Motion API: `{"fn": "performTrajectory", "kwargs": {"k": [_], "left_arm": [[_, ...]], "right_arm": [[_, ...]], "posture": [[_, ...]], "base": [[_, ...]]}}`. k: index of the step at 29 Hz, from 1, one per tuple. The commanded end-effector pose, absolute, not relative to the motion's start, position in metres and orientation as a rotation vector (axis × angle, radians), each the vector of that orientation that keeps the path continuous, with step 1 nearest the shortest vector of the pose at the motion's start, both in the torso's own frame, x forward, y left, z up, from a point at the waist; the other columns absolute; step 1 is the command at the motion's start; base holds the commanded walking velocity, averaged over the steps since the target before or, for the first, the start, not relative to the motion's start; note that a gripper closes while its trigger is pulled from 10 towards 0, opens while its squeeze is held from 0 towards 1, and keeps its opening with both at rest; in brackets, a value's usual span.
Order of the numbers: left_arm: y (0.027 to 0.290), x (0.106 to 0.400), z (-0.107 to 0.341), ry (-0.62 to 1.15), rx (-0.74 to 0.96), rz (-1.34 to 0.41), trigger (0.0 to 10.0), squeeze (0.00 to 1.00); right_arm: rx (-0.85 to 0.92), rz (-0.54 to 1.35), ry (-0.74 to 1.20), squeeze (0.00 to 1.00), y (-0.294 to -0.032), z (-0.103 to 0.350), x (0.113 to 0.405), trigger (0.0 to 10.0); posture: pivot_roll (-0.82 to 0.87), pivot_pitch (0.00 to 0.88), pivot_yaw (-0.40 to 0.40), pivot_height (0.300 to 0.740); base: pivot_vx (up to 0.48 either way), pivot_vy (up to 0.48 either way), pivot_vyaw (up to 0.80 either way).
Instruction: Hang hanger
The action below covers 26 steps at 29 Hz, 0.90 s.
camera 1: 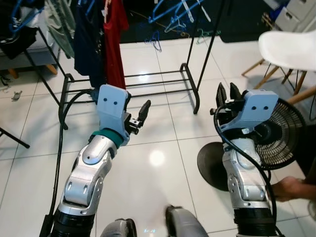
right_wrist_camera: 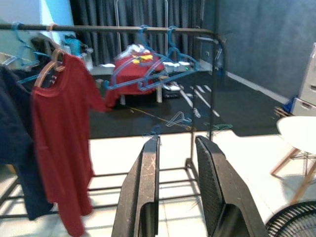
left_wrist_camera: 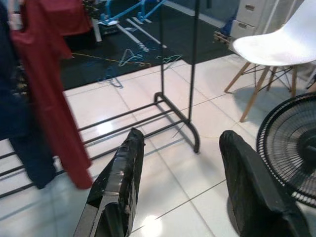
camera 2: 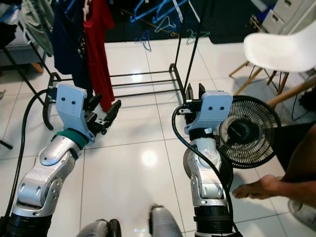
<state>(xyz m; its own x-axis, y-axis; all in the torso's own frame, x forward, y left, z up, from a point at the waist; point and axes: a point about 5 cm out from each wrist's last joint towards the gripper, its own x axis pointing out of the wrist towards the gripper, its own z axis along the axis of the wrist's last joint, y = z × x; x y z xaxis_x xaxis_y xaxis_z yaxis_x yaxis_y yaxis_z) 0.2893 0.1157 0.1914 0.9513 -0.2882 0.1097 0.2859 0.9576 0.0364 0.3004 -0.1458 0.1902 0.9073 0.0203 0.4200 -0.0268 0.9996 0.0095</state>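
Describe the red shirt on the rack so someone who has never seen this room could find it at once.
Start at the black metal clothes rack standing on the white tiled floor ahead of the robot. On its rail, beside a dark navy garment, hangs the red short-sleeved shirt. It is the only red piece on the rail and sits on a pale wooden hanger, whereas the empty hangers further along are blue.

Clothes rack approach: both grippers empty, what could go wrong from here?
1. The floor fan stands right beside the right gripper; swinging that arm could hit it.
2. A person's bare foot rests near the fan, close to the robot.
3. Loose blue hangers crowd the rack's rail by the red shirt, so hanging another risks snagging.
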Motion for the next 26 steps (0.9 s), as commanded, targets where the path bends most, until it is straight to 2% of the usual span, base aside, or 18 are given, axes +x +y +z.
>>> {"fn": "performTrajectory", "kwargs": {"k": [1,4,9,26], "left_arm": [[0.116,0.291,0.189,-0.108,0.029,-0.28,10.0,0.0],[0.119,0.293,0.189,-0.12,0.034,-0.251,10.0,0.0],[0.123,0.297,0.19,-0.15,0.07,-0.194,10.0,0.0],[0.12,0.301,0.195,-0.192,0.1,-0.176,10.0,0.0]], "right_arm": [[0.02,0.019,-0.431,0.0,-0.147,0.189,0.3,10.0],[0.015,0.027,-0.436,0.0,-0.146,0.19,0.301,10.0],[0.009,0.057,-0.453,0.0,-0.14,0.195,0.305,10.0],[-0.002,0.119,-0.46,0.0,-0.127,0.196,0.308,10.0]], "posture": [[-0.06,0.1,0.076,0.74],[-0.06,0.098,0.076,0.74],[-0.06,0.098,0.076,0.74],[-0.05,0.093,0.067,0.74]], "base": [[0.0,0.0,-0.77],[0.084,0.0,-0.77],[0.418,0.0,-0.68],[0.469,0.0,0.0]]}}
